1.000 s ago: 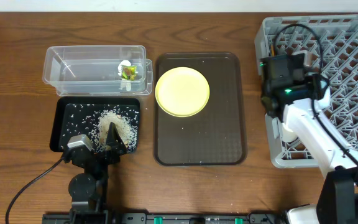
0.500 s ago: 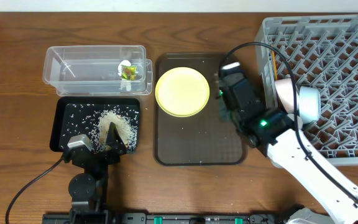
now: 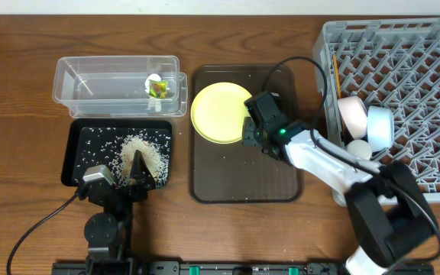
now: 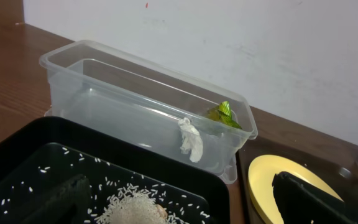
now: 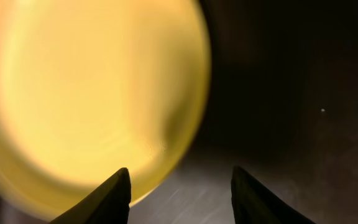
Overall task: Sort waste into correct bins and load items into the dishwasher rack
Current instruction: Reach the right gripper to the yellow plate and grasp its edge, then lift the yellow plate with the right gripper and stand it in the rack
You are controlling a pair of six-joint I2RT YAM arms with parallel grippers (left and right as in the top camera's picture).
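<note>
The pale-yellow plate [image 3: 217,113] lies at the back of the dark brown serving tray [image 3: 243,172]. My right gripper [image 3: 250,128] is open at the plate's right edge. In the right wrist view its fingers [image 5: 179,186] straddle the rim of the plate [image 5: 86,93]. My left gripper [image 3: 121,178] is open over the front of the black tray [image 3: 79,153], which holds the rice pile [image 3: 143,153]. The clear tub [image 3: 98,84] holds the green-and-yellow wrapper [image 3: 159,90] and the white scrap [image 4: 191,140]. The grey rack [image 3: 411,84] holds the pinkish bowl [image 3: 350,114], the blue bowl [image 3: 380,126] and the chopsticks [image 3: 332,65].
The right arm's cable loops above the serving tray towards the rack. A small white round piece [image 3: 357,150] sits in the rack below the bowls. Loose grains dot the serving tray. Bare wooden table lies to the left of the tub.
My right arm has swung left from the rack, across the serving tray, to the plate's right edge. The bowls in the rack have come into view. The left arm has not moved.
</note>
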